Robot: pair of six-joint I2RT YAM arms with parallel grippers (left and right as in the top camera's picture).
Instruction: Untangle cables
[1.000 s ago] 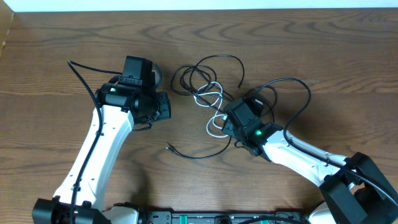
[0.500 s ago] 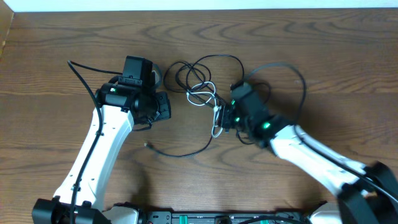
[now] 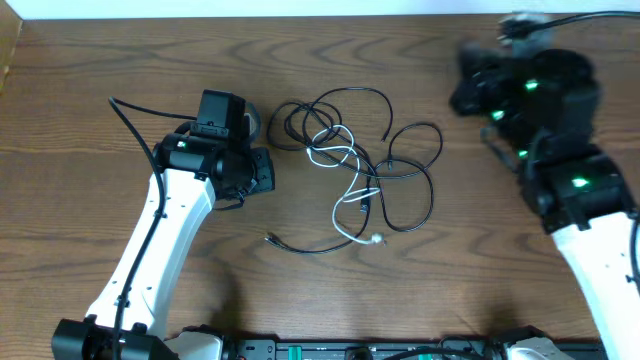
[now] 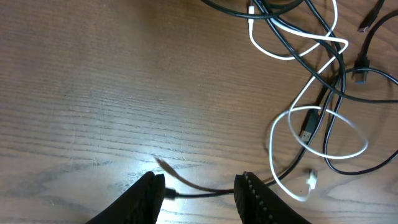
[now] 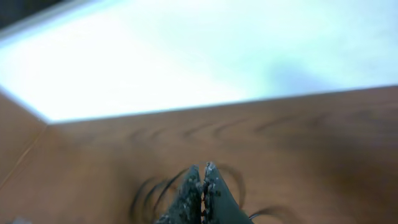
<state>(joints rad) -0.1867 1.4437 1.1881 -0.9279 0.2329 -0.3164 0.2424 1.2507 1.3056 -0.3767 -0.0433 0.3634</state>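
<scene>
The cables lie loose in the middle of the table: black loops (image 3: 330, 110), a white cord (image 3: 345, 175) running through them, and a wider black loop (image 3: 412, 170) to the right. My left gripper (image 3: 262, 170) (image 4: 199, 196) is open just left of the tangle. A thin black cable end (image 4: 186, 194) lies on the wood between its fingers, and the white cord (image 4: 323, 121) shows at the right of the left wrist view. My right gripper (image 3: 468, 92) (image 5: 202, 186) is shut with nothing in it, raised at the far right, clear of the cables and blurred.
A loose black plug end (image 3: 270, 237) lies near the front of the table. A white cord plug (image 3: 377, 239) rests beside it. The table's far edge (image 3: 300, 14) meets a white surface. The left arm's own black wire (image 3: 125, 115) arcs out to the left.
My right arm has swung up and away from the tangle to the far right, with its gripper shut. The cables settled and spread, with a black loop now lying to the right. The left arm stayed put.
</scene>
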